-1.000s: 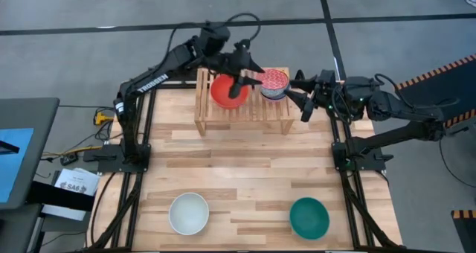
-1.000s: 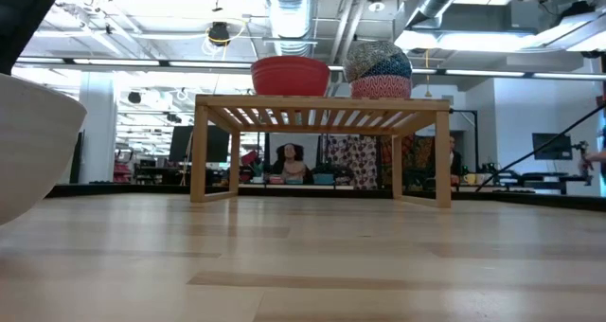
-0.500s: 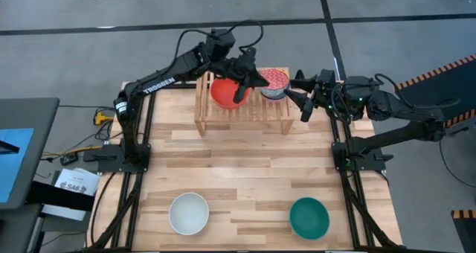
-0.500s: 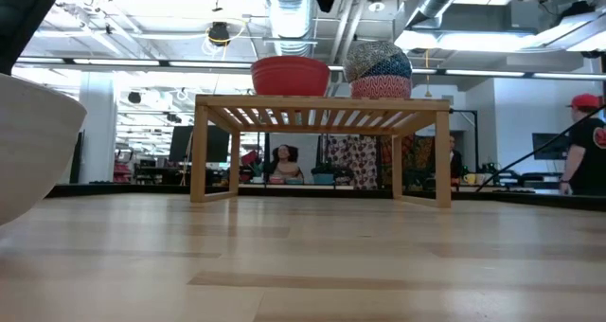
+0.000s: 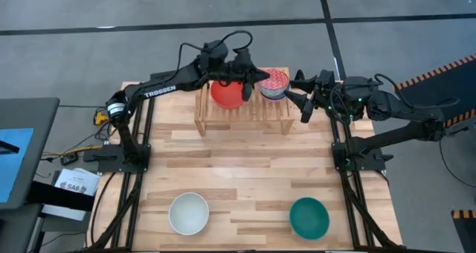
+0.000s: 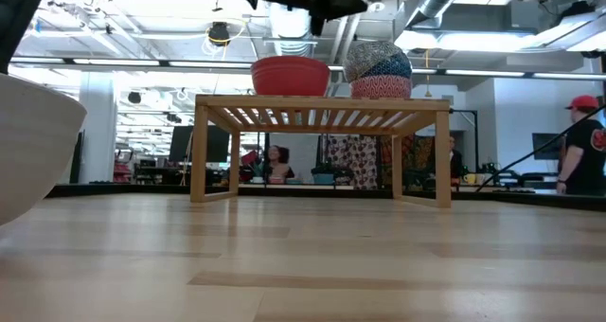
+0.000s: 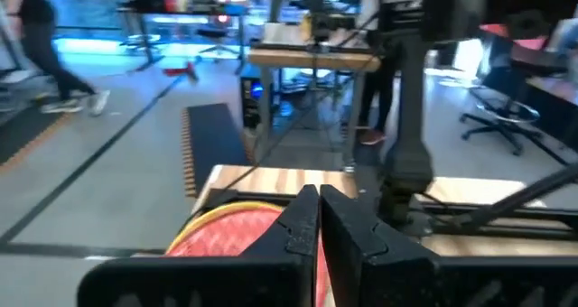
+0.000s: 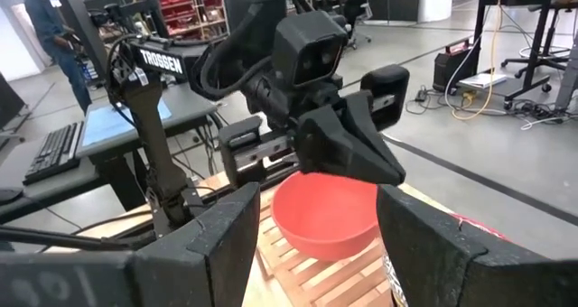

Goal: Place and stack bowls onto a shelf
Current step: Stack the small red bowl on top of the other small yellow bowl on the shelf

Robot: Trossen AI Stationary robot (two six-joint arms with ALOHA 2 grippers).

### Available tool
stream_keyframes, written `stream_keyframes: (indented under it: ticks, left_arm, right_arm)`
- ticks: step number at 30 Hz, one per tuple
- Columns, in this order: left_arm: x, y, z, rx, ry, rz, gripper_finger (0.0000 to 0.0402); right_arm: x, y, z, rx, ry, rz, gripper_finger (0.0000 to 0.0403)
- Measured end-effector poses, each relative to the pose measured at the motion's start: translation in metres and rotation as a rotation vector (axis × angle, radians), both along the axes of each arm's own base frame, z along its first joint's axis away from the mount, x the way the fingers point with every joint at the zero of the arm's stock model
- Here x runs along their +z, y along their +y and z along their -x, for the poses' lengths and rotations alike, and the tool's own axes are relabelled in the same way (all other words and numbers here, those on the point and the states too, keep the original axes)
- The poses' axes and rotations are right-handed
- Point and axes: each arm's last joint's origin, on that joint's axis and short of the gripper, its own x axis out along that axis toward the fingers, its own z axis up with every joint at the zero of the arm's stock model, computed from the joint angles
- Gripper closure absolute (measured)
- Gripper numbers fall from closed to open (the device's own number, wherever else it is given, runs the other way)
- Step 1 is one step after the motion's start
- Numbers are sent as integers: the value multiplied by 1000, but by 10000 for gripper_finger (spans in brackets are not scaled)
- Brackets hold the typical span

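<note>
Red bowl [image 5: 227, 94] upright on the left half of the slatted shelf [image 5: 243, 109], which stands at the far edge of the tabletop [image 5: 238, 167]. On the shelf's right half, a short stack topped by the pink-red patterned bowl [image 5: 275, 82]; from the low view, more than one bowl in that stack, exact count unclear. White bowl [image 5: 189, 213] near the front-left corner of the tabletop, teal bowl [image 5: 309, 217] near the front-right corner, both not yet shelved.

Left gripper [image 5: 249, 80] above the shelf, over the gap between red bowl and stack, jaws pressed together on nothing, as in the left wrist view with both fingers [image 7: 303, 224] touching and the red rim just beyond. Right gripper [image 5: 300, 90] hanging just beside the shelf's right end, jaws wide apart and empty.

Left gripper has just come down a little, the red bowl already on the shelf. Retreat best done by lifting straight up first, clear of both rims, then swinging back toward the front of the tabletop. Any sideways sweep at this height risks nudging the stack or sliding the red bowl along the slats. Next pick probably the white bowl, on the left arm's own side; an open approach from above onto its rim, then a level carry, lowered centred into the red bowl
</note>
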Motion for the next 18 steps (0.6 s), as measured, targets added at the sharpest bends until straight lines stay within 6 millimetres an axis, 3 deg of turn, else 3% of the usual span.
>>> stream_keyframes:
  ticks: [6, 18]
  left_arm:
    - [-23, 2, -1, 52, 38, 69, 401]
    - [-33, -1, -3, 166, 118, 69, 401]
  right_arm:
    - [0, 0, 0, 0, -2, 0, 154]
    - [0, 0, 0, -1, -2, 0, 154]
